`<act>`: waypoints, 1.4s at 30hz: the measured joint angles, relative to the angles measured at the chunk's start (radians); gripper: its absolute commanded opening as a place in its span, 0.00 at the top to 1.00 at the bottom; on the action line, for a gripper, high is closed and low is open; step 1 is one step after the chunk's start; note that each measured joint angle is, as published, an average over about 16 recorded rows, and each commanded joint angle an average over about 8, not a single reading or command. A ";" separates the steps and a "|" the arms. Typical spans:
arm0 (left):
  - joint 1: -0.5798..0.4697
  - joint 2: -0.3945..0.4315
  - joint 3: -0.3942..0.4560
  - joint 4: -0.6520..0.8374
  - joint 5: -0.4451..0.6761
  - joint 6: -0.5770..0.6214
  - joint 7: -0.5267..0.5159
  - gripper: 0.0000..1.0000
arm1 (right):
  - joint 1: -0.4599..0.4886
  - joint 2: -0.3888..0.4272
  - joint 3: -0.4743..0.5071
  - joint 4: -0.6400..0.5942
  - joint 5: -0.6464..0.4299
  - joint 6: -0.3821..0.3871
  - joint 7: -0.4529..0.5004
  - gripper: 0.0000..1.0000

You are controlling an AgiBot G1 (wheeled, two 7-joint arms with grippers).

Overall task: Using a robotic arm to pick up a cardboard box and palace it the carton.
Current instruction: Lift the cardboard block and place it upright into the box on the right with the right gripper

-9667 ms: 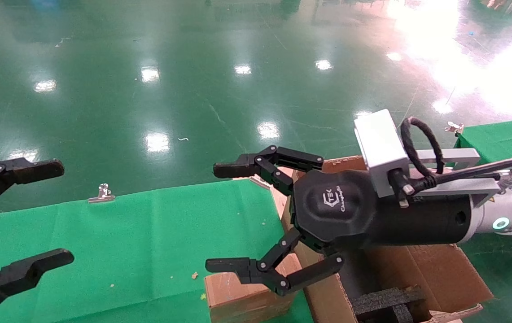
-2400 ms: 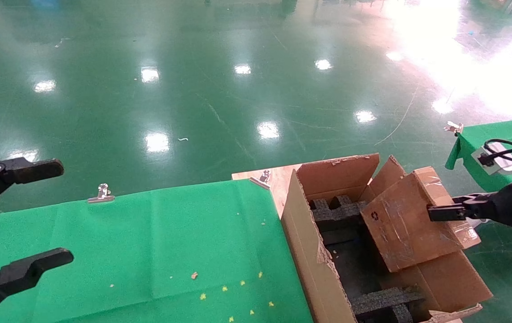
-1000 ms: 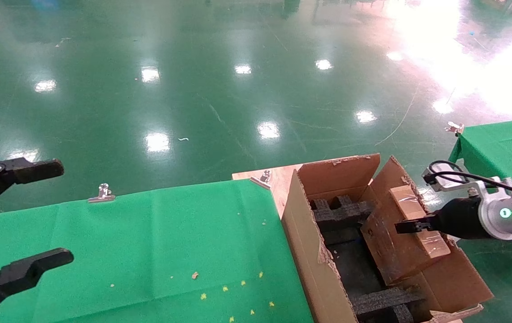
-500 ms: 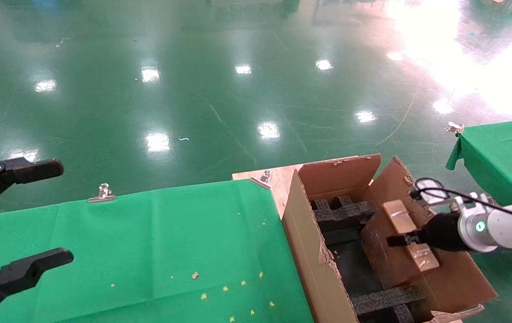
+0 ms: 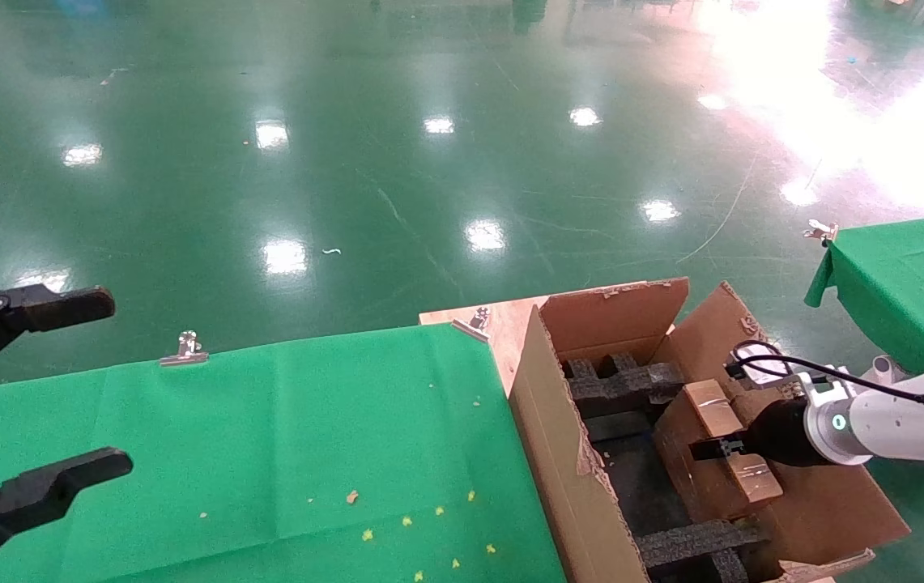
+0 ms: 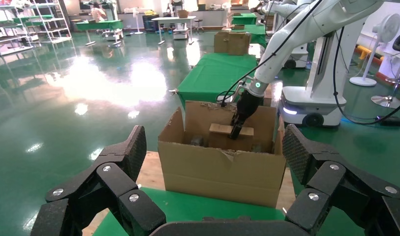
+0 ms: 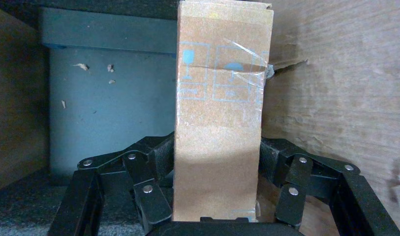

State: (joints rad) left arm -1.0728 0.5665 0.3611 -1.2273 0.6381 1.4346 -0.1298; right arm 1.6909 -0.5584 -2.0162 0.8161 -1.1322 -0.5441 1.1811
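R claw [image 5: 717, 448] clamped on cardboard box [image 5: 713, 453], held on edge w/ narrow side up to fit inside carton [image 5: 567, 453] beside foam [image 5: 623, 380]; L claw [image 5: 20, 405] idle, wide open over surface [image 5: 267, 437].

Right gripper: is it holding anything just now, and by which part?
Yes. The right gripper is shut on the cardboard box, its fingers clamping the two broad faces near the middle. The left gripper holds nothing.
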 measured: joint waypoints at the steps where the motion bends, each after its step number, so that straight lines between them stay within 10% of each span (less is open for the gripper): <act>1: 0.000 0.000 0.000 0.000 0.000 0.000 0.000 0.00 | -0.005 -0.004 0.004 -0.010 0.008 -0.003 -0.010 0.91; 9: 0.000 0.000 0.000 0.000 0.000 0.000 0.000 0.00 | -0.029 -0.024 0.028 -0.057 0.048 -0.024 -0.059 0.00; 42: 0.000 0.000 0.000 0.000 0.000 0.000 0.000 0.00 | 0.130 0.067 0.053 0.124 -0.019 -0.005 -0.072 0.00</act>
State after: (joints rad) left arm -1.0726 0.5664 0.3611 -1.2270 0.6380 1.4343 -0.1297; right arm 1.8209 -0.4917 -1.9631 0.9406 -1.1507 -0.5492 1.1089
